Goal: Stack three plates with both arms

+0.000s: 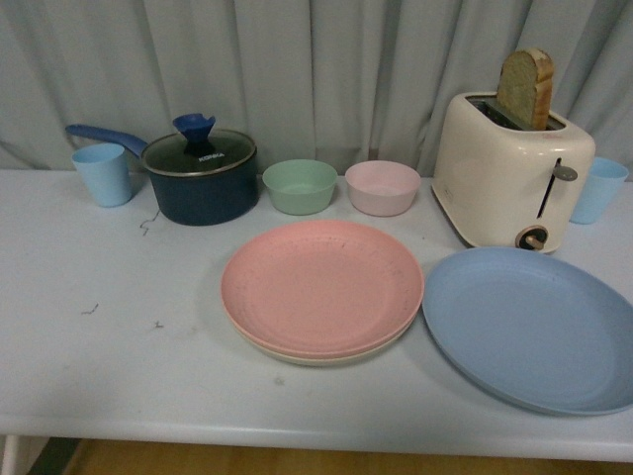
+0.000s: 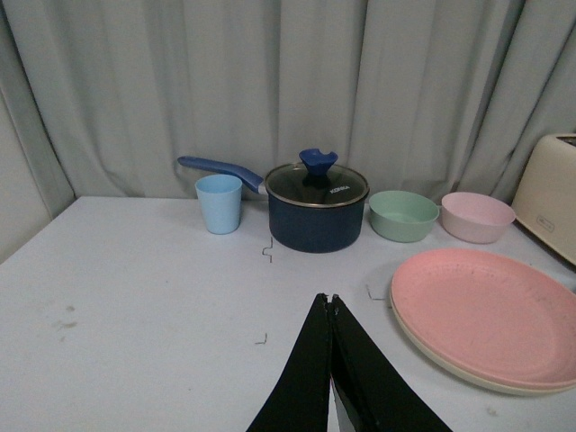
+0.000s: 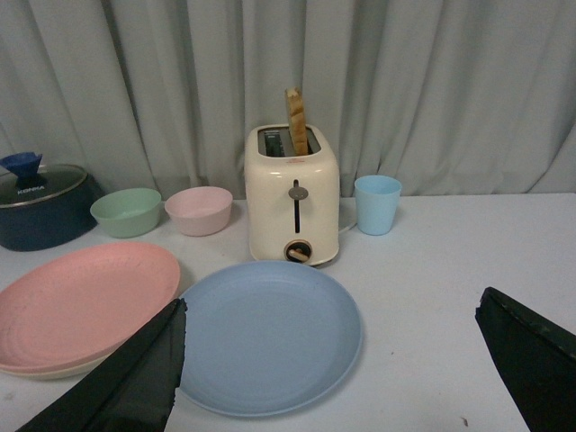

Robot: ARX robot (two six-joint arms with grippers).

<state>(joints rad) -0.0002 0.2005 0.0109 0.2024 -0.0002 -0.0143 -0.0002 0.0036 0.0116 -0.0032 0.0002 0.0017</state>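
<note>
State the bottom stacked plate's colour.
Beige; the round shallow plate shows best in the front view.

front: high, central | left wrist: low, left side | right wrist: low, right side | shared: pink plate [image 1: 321,287]

The left end effector [image 2: 329,306] has its two black fingers [image 2: 306,378] pressed together tip to tip, with nothing held between them. The right end effector [image 3: 331,310] is spread wide, one black finger at each side and the gap between them empty.
</note>
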